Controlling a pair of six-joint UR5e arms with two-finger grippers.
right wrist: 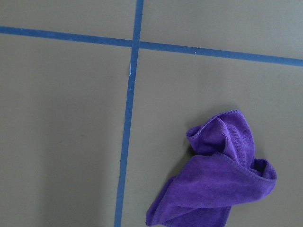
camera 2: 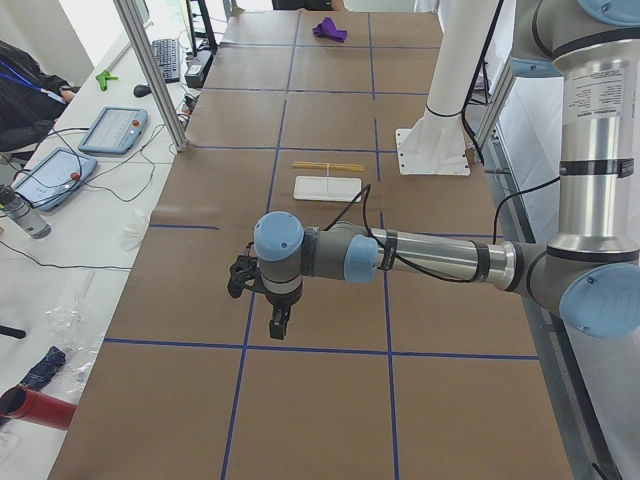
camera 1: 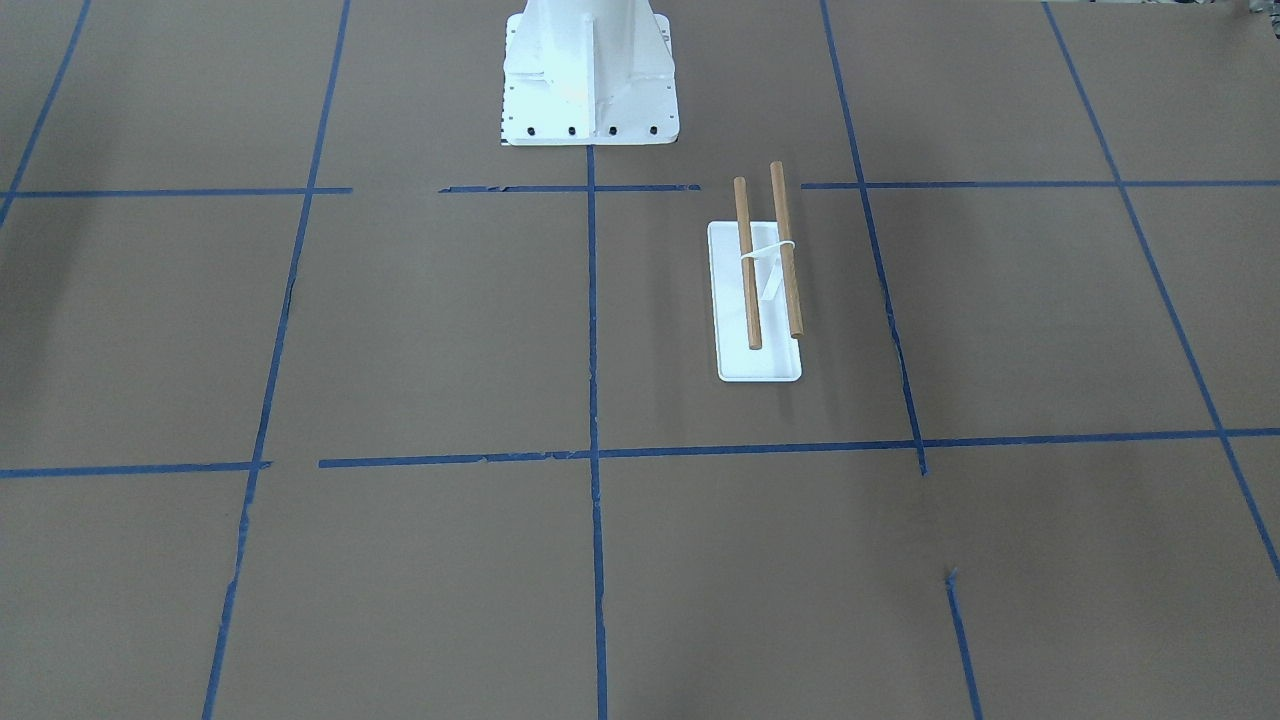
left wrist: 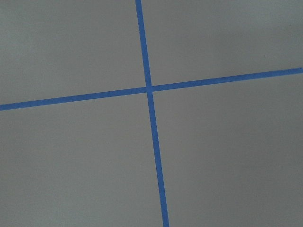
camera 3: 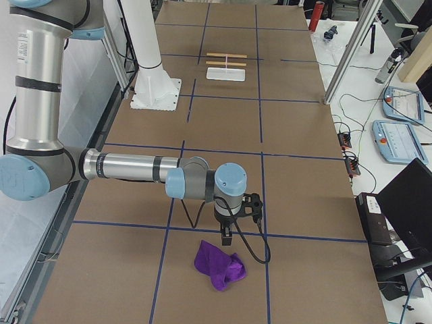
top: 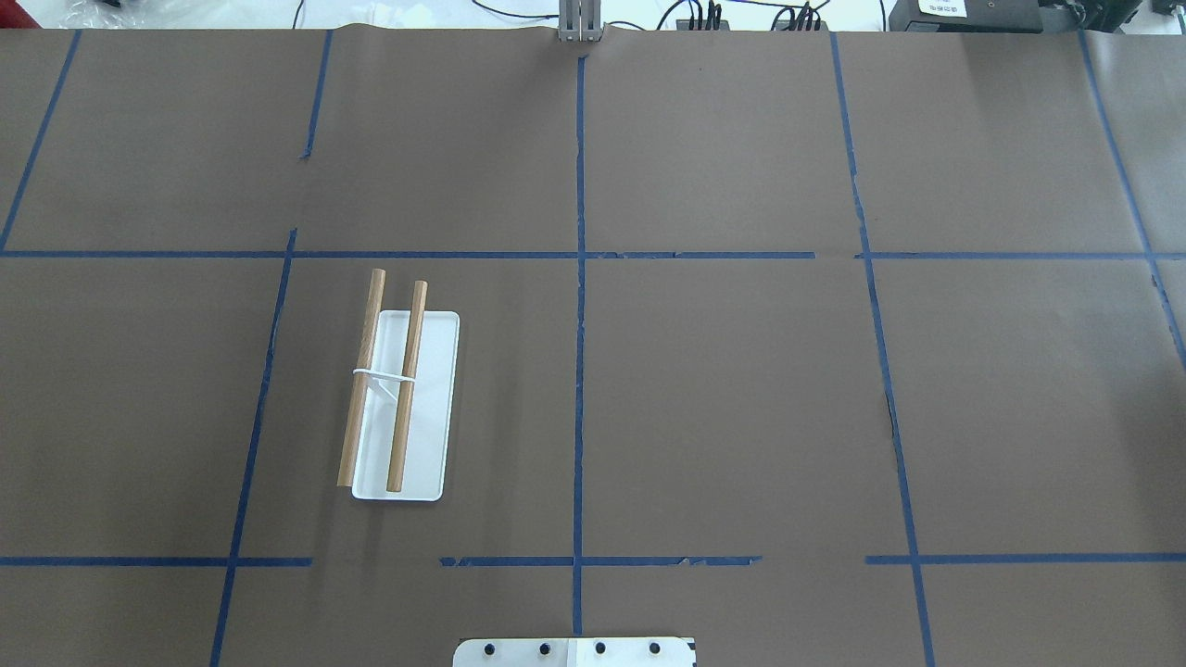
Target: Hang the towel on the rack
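Observation:
The rack (top: 442, 408) has a flat white base and two parallel brown dowels; it stands on the robot's left half of the table, also in the front view (camera 1: 725, 300) and both side views (camera 2: 328, 187) (camera 3: 226, 74). A crumpled purple towel (camera 3: 219, 266) lies flat at the table's right end, also in the right wrist view (right wrist: 218, 175) and far off in the left side view (camera 2: 328, 30). My right gripper (camera 3: 226, 237) hangs just above and beside the towel. My left gripper (camera 2: 278, 325) hovers over bare table at the left end. I cannot tell whether either is open.
The large white bolted pedestal (camera 1: 590, 75) stands at the robot's edge of the table, near the rack. Blue tape lines (left wrist: 149, 90) cross the brown table cover. Aluminium frame posts (camera 3: 347, 57), tablets (camera 2: 110, 130) and cables sit along the operators' side.

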